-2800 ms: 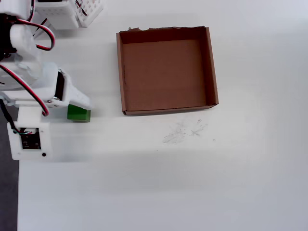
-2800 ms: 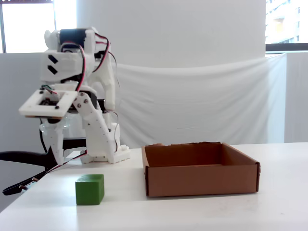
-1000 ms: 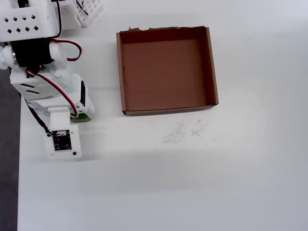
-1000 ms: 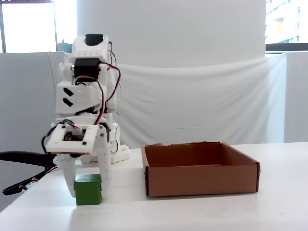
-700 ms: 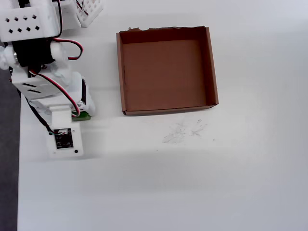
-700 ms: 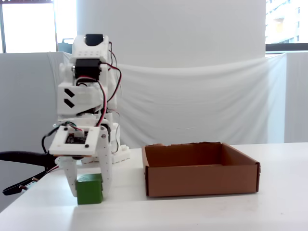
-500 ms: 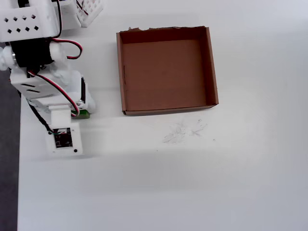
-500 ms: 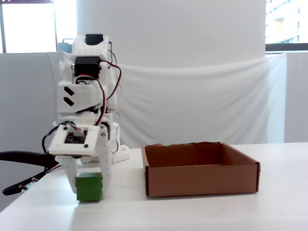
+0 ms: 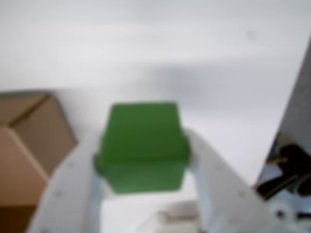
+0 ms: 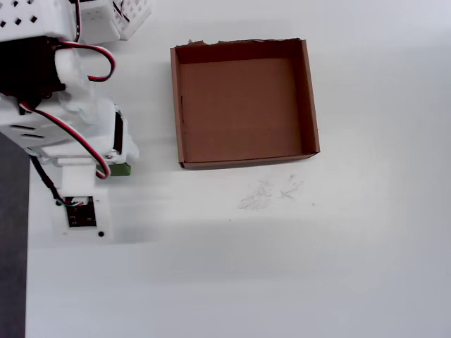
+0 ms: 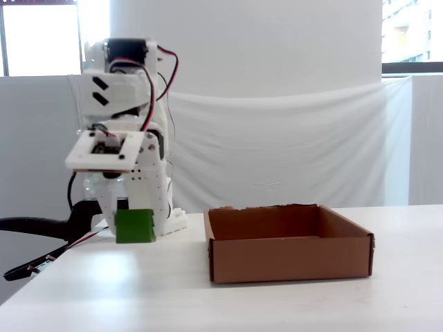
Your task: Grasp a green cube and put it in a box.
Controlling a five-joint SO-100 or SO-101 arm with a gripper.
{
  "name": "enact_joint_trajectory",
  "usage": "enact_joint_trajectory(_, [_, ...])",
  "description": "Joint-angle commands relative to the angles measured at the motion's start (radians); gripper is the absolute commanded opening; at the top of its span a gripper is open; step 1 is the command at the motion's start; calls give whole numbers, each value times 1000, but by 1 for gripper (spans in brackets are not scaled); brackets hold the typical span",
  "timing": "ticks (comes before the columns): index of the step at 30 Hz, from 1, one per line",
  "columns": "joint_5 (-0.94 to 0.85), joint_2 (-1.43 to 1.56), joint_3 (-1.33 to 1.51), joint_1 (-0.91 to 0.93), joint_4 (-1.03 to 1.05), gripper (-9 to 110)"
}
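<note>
The green cube point(image 9: 143, 150) sits between my white gripper's point(image 9: 142, 154) two fingers, which press on its left and right sides. In the fixed view the cube point(image 11: 135, 226) hangs under the gripper point(image 11: 135, 232), low over the table and left of the box point(image 11: 287, 256). In the overhead view the arm hides the gripper, and only a green sliver of the cube point(image 10: 120, 169) shows. The brown cardboard box point(image 10: 243, 163) is empty, with a ragged far edge. A corner of it shows at the left of the wrist view point(image 9: 29, 141).
The arm's white base and perforated parts point(image 10: 127, 17) stand at the top left of the overhead view. The table's left edge point(image 10: 13, 246) runs close beside the arm. Black cables point(image 11: 34, 228) trail off to the left. Faint scuff marks point(image 10: 271, 191) lie below the box.
</note>
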Motion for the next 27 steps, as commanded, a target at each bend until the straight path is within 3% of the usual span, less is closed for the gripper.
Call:
enact_joint_trajectory(1, [60, 41, -115, -55, 87, 16])
enact_joint_trajectory(12, [163, 41, -256, -232, 281, 16])
enact_joint_trajectory(27, [508, -123, -307, -517, 184, 16])
